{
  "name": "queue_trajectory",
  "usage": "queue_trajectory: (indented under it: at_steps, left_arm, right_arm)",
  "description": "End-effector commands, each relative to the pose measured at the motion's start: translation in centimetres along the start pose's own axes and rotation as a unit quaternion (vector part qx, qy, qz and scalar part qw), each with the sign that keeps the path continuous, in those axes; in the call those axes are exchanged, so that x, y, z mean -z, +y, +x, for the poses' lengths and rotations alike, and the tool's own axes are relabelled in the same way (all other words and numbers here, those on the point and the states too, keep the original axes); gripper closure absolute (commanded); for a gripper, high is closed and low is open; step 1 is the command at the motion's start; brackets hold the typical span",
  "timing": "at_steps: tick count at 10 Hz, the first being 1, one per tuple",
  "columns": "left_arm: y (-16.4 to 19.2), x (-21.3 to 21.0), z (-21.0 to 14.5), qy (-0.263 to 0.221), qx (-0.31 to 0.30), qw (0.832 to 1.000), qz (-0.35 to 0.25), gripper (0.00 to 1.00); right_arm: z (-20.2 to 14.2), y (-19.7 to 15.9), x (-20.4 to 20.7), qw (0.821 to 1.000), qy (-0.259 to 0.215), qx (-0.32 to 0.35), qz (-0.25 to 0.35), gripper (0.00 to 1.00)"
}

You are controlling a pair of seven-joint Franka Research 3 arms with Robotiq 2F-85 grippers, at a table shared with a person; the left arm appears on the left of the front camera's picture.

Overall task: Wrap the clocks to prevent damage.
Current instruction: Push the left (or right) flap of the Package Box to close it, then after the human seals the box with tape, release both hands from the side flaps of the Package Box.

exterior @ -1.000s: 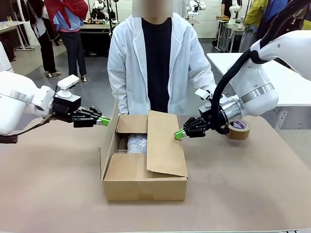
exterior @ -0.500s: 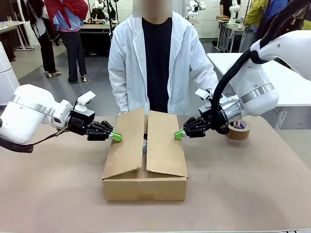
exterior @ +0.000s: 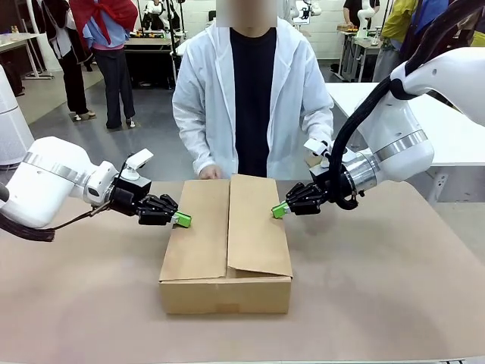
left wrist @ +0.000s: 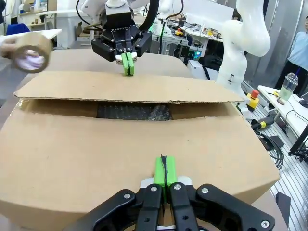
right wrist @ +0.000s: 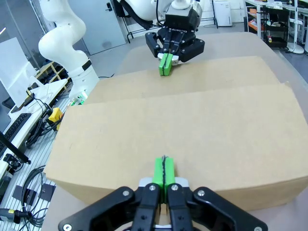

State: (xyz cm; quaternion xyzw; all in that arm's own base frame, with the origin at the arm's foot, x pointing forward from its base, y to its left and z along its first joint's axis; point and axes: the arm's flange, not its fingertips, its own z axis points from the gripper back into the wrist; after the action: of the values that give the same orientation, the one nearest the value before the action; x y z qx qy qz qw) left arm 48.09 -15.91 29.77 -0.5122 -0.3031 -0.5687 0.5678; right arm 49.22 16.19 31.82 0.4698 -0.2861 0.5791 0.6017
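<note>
Presently, from my console, item by item. Left jaws (exterior: 182, 220): pressed together, green pads meeting, nothing between them; tip resting against the left flap of the cardboard box (exterior: 226, 250), near its outer edge. In the left wrist view the same jaws (left wrist: 164, 169) sit on that flap. Right jaws (exterior: 280, 210): likewise pinched tight and empty, tip at the outer edge of the right flap; in the right wrist view they (right wrist: 164, 169) lie on the flap's brown surface.

Box: stands mid-desk (exterior: 394, 280), both top flaps folded down, the right one beside the left in the front view. Clocks (left wrist: 134, 111): seen as a strip of bubble wrap in the dark gap between the flaps, inside the box, from the left wrist camera.

Tape roll (left wrist: 30, 52): brown, held in a person's hand (left wrist: 7, 45) at the frame's upper left. Person in a white coat (exterior: 254, 98) stands at the far side, directly behind the box.
</note>
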Motion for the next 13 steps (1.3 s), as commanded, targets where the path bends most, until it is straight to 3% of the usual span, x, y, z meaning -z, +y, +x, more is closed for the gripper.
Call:
queue_trajectory:
  at_steps: [1, 2, 13]
  left_arm:
    - [0.21, 0.62, -0.39, 0.043, -0.008, 0.999, -0.003, 0.99]
    - [0.00, 0.00, 0.00, 0.000, 0.000, 1.000, 0.000, 0.99]
    - [0.00, 0.00, 0.00, 0.000, 0.000, 1.000, 0.000, 0.99]
  right_arm:
    - [-0.12, -0.30, 0.61, 1.000, 0.001, 0.004, -0.010, 0.99]
    - [-0.12, -0.30, 0.61, 1.000, 0.001, 0.004, -0.010, 0.99]
    - [-0.12, -0.30, 0.61, 1.000, 0.001, 0.004, -0.010, 0.99]
